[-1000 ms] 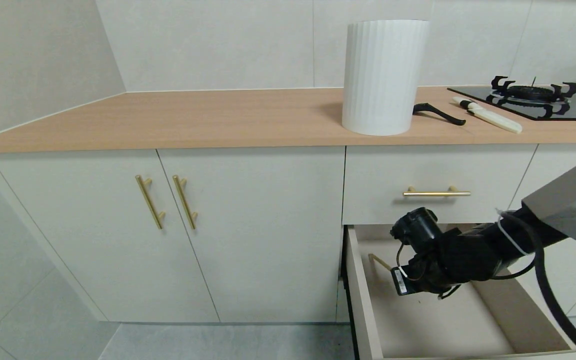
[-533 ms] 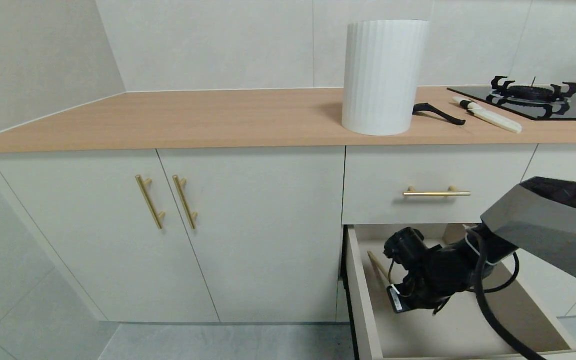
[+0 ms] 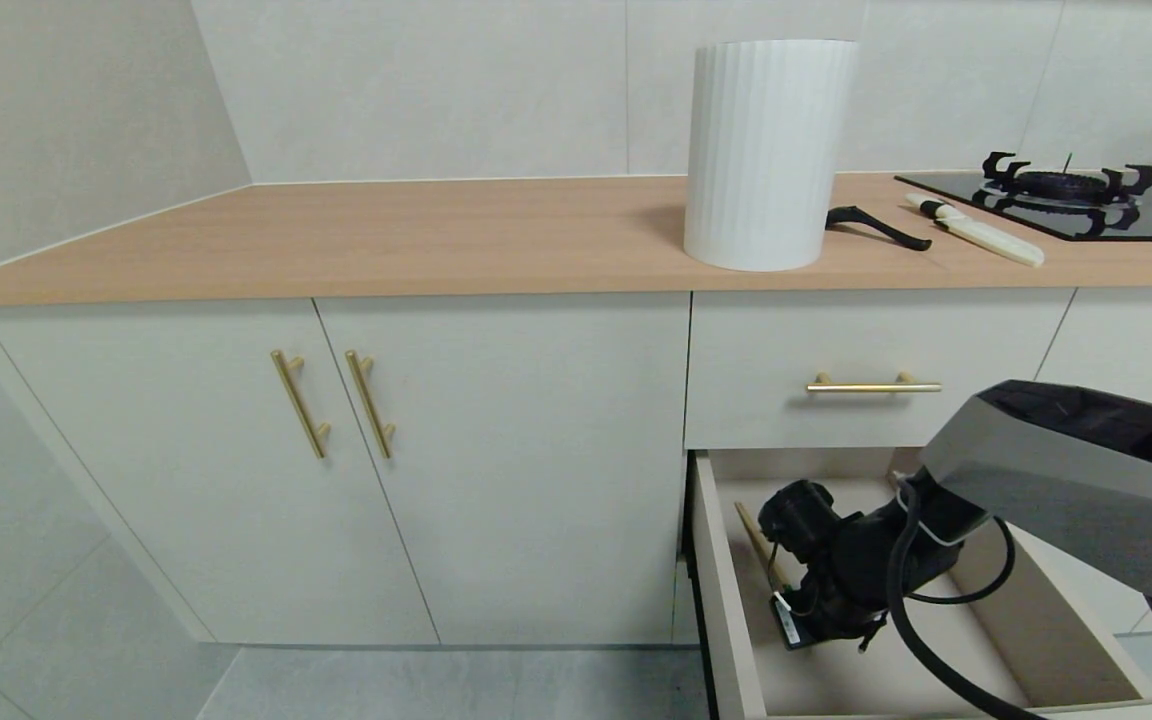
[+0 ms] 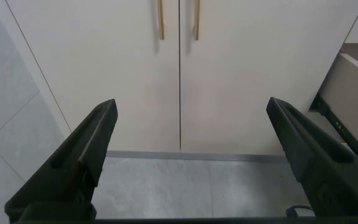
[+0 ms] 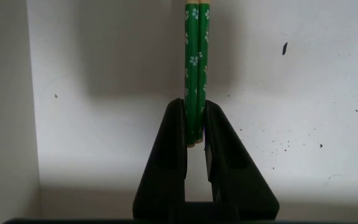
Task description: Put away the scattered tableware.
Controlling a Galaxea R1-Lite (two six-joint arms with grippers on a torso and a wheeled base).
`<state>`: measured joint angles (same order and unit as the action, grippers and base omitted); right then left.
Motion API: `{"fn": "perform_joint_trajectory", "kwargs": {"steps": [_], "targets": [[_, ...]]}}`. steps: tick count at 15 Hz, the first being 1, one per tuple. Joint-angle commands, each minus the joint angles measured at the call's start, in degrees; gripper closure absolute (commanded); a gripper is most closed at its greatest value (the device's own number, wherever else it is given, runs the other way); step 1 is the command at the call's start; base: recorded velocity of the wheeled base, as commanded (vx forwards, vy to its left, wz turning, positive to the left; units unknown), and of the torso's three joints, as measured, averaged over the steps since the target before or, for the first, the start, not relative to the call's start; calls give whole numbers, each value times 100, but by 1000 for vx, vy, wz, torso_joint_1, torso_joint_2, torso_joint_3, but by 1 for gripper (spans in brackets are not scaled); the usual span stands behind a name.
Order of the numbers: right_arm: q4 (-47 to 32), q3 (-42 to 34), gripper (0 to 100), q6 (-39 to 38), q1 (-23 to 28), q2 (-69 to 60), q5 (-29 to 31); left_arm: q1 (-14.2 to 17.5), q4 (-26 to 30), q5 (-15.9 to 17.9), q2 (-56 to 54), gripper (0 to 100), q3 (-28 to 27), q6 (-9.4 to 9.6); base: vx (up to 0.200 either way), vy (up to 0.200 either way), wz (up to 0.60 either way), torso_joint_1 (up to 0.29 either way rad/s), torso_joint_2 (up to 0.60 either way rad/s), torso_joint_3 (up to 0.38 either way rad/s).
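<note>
The right gripper [image 5: 195, 111] has its fingers [image 5: 174, 146] clamped on 2 green chopsticks [image 5: 196, 50] near one end, inside the open drawer [image 3: 722, 590]. They look light, stiff and smooth, so this end hold may let them pivot. The left gripper [image 4: 191, 118] has its fingers apart.

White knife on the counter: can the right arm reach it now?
Probably not yet. The right claw is shut on the green chopsticks, low in the open drawer under the counter. Nothing covers the white knife.

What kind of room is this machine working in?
Probably a home kitchen: a wooden countertop with a gas hob at one end, and an open drawer below where the claw holds green chopsticks.
</note>
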<state>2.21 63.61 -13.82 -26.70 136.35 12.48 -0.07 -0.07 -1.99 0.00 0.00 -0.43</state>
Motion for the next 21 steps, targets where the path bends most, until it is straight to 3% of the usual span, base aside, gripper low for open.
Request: {"fn": "perform_joint_trajectory", "kwargs": {"steps": [1, 6, 7, 14, 17, 21], "targets": [[-1, 2, 100, -6, -2, 23, 0, -1, -1, -3, 9, 0, 0, -1, 0, 0, 0, 0, 0, 0], [-1, 2, 100, -6, -2, 32, 9, -1, -1, -3, 9, 0, 0, -1, 0, 0, 0, 0, 0, 0], [-1, 2, 0, 3, -2, 32, 9, -1, -1, -3, 9, 0, 0, -1, 0, 0, 0, 0, 0, 0], [-10, -51, 0, 3, -11, -109, 105, -1, -1, -3, 9, 0, 0, -1, 0, 0, 0, 0, 0, 0], [-19, -226, 0, 3, -11, -680, 553, -1, -1, -3, 9, 0, 0, -1, 0, 0, 0, 0, 0, 0], [-10, -508, 0, 20, -11, -1893, 712, -1, -1, -3, 9, 0, 0, -1, 0, 0, 0, 0, 0, 0]]}}
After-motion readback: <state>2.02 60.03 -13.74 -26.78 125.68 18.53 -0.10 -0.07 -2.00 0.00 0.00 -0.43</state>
